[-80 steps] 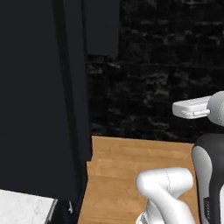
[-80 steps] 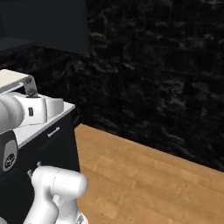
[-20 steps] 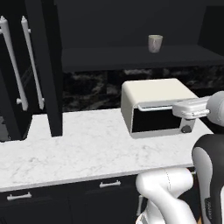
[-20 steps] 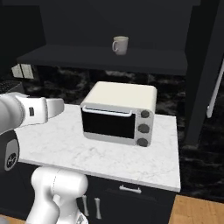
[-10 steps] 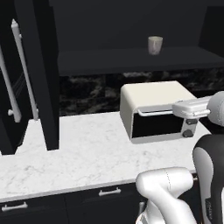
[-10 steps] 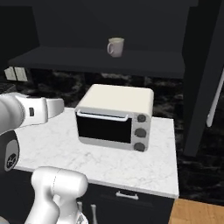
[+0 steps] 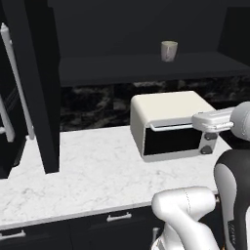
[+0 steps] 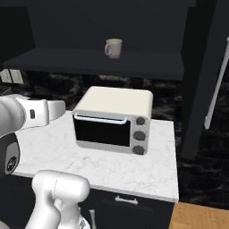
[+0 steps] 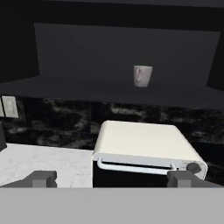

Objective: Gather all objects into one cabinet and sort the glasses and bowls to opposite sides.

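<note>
One small cream mug [image 7: 169, 51] [image 8: 113, 48] [image 9: 142, 76] stands upright on the long shelf board of the dark upper cabinet [image 7: 122, 66] [image 8: 67, 58] [image 9: 87, 85]. The handle points left in the right base view. My gripper [image 9: 111, 179] is open and holds nothing. Its two dark fingertips [image 9: 41, 178] stand wide apart at the bottom of the hand view. It hangs in front of the toaster oven, well below and short of the mug. The black bowl and the other mugs are out of view.
A white toaster oven [image 7: 171, 124] [image 8: 114, 118] [image 9: 144, 148] sits on the marble counter [image 7: 93, 171] [image 8: 147, 170] under the shelf. A dark open cabinet door [image 7: 36, 83] juts out on the left. A silver-handled door [image 8: 222, 80] stands on the right, above the wood floor [image 8: 201, 217].
The base has driven, so the whole picture shifted from a bare floor and dark wall to this counter. Over the last second the oven and the mug have drifted sideways in both base views.
</note>
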